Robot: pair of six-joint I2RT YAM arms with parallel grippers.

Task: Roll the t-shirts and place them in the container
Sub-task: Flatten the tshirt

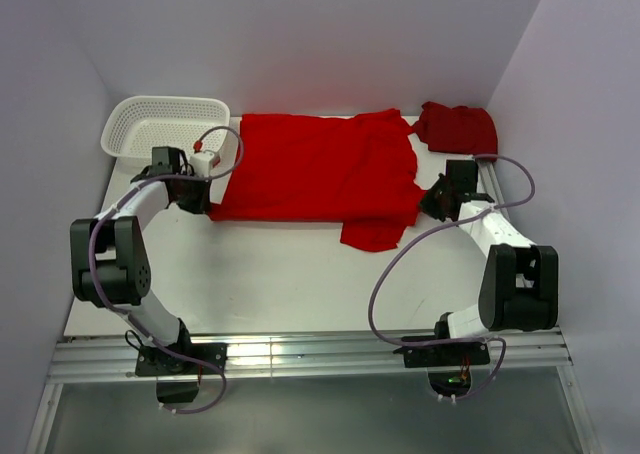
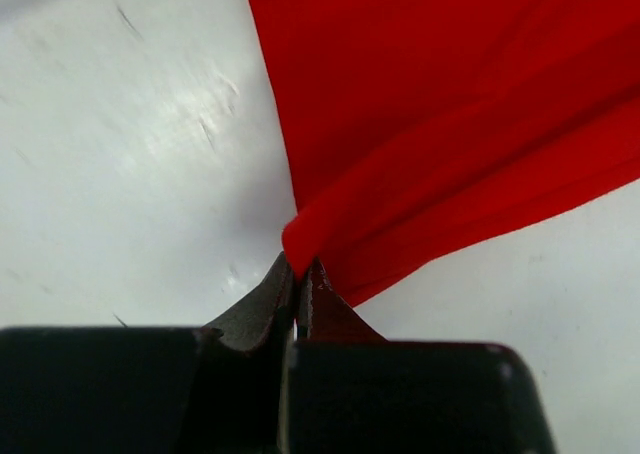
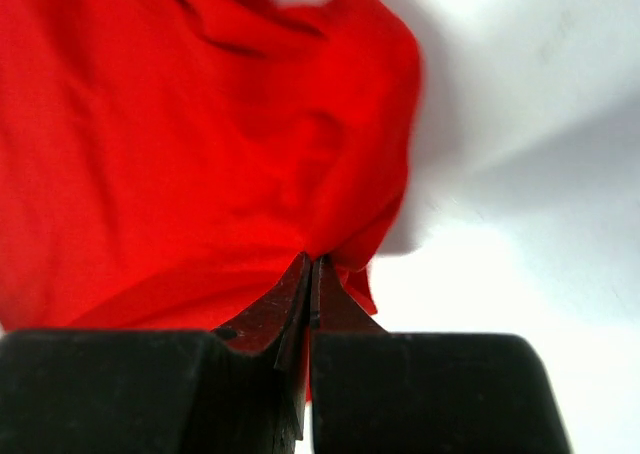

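A red t-shirt (image 1: 320, 169) lies spread flat on the bench (image 1: 280, 284), just right of the white basket (image 1: 118, 139). The left claw (image 2: 298, 274), nearest the basket, pinches the shirt's near corner. The right claw (image 3: 311, 266) is pressed together on the side away from the basket. A bunched t-shirt (image 1: 458, 129) lies farthest from the basket.

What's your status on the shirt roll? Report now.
Both shut on spread t-shirt: left claw at its left end, right claw at its right end. Not yet rolled. Far right, second t-shirt bunched; far left, basket; neither blocking.
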